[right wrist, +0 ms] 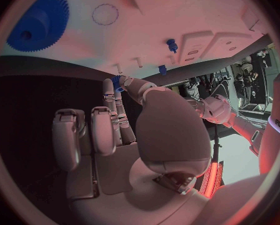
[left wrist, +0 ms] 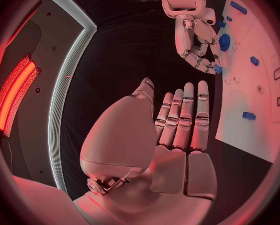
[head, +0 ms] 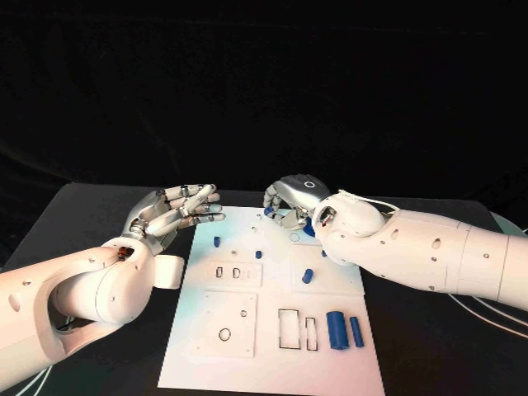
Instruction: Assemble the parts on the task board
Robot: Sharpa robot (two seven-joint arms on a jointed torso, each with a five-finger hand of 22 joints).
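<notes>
The white task board (head: pixel 276 346) lies in the middle of the black table. My right hand (head: pixel 295 196) hovers over its far edge, fingers curled down. Its thumb and a fingertip pinch a small blue part (right wrist: pixel 117 80), which also shows at the fingertips (left wrist: pixel 217 69) in the left wrist view. A blue gear (right wrist: pixel 38 20) lies flat on the board close to that hand. My left hand (head: pixel 175 213) is open, its fingers straight and apart, beside the board's far left corner and holding nothing.
Short blue pegs (head: pixel 217 242) (head: pixel 257 253) (head: pixel 308 275) stand on the board's far half. Two long blue cylinders (head: pixel 337 328) (head: pixel 355 331) lie side by side near its right edge. Rectangular and round slots (head: pixel 289 328) mark the near half.
</notes>
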